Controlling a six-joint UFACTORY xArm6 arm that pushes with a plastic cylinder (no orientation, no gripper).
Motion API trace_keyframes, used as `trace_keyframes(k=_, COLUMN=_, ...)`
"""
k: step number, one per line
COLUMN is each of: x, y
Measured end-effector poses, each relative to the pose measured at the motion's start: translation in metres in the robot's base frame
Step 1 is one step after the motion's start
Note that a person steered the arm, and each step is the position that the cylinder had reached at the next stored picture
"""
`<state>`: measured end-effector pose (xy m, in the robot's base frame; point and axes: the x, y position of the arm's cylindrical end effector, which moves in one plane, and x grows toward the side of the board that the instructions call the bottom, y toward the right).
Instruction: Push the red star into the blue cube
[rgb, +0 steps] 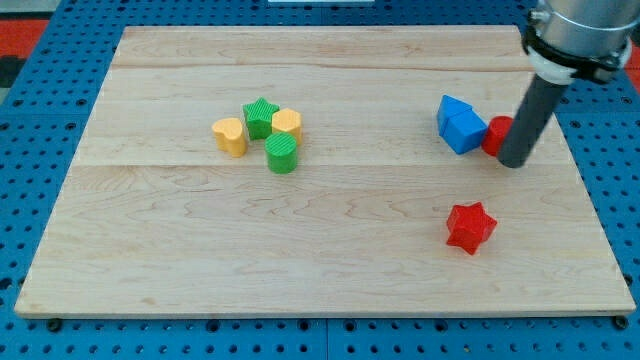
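The red star (470, 226) lies on the wooden board at the lower right. The blue cube (465, 130) sits above it at the right, touching a second blue block (451, 109) at its upper left. A red block (496, 134) touches the blue cube's right side; the rod partly hides it, so its shape is unclear. My tip (514, 162) is right beside that red block, to the right of the blue cube and above and to the right of the red star, apart from the star.
A cluster sits left of centre: a yellow heart-like block (230, 136), a green star (261, 117), a yellow block (287, 123) and a green cylinder-like block (283, 154). The board's right edge (590, 190) is near my tip.
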<state>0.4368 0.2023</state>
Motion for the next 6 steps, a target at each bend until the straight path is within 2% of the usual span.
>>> trace_keyframes(k=1, x=-0.008, y=0.0)
trace_keyframes(k=2, x=0.018, y=0.007)
trace_keyframes(k=3, x=0.071, y=0.012)
trace_keyframes(k=4, x=0.144, y=-0.019)
trace_keyframes(k=5, x=0.148, y=-0.092)
trace_keyframes(k=6, x=0.087, y=-0.063)
